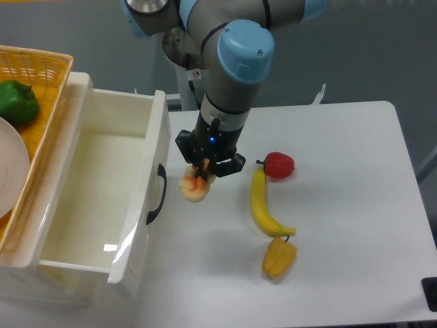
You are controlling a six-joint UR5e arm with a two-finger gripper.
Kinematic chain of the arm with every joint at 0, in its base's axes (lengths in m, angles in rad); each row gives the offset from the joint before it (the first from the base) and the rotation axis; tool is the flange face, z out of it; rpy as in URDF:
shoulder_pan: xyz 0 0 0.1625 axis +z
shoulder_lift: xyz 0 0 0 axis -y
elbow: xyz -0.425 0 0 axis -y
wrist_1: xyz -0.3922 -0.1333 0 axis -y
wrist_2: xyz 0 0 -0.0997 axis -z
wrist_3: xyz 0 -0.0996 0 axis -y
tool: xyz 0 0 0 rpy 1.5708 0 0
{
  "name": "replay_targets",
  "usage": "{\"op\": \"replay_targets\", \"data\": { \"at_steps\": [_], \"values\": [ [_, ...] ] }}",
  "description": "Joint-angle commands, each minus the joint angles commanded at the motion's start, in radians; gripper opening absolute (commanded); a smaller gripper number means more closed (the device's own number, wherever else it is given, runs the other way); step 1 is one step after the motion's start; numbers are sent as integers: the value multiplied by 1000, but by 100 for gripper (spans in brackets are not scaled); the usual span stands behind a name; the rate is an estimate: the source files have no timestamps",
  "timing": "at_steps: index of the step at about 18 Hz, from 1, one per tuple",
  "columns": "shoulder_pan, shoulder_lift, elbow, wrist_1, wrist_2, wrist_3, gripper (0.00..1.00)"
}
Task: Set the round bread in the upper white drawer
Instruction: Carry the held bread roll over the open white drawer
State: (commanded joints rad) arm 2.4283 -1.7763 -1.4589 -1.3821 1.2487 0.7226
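The black two-finger gripper is apparently clamping the small pale tan round bread, which is hanging above the table just right of the open glossy white upper drawer, its cavity lying leftward.

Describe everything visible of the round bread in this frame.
The round bread is a small, roundish, pale tan bun with a bumpy surface and an orange-pink tint near its top. It is clamped from above by the gripper, whose body hides its upper part. It appears lifted off the white table, just right of the upper white drawer, near the black handle. The drawer is open. The bread touches nothing but the fingers, as far as can be seen.
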Motion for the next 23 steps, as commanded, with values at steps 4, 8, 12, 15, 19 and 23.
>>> {"op": "replay_targets", "data": {
  "at_steps": [4, 8, 12, 15, 19, 23],
  "values": [
    [11, 2, 17, 0, -12, -20, 10],
    [9, 58, 14, 2, -11, -81, 10],
    [6, 89, 11, -6, -26, -165, 10],
    [2, 118, 6, -28, -35, -195, 10],
    [-3, 165, 5, -95, -38, -236, 11],
    [-17, 195, 3, -136, -35, -285, 11]
  ]
}}
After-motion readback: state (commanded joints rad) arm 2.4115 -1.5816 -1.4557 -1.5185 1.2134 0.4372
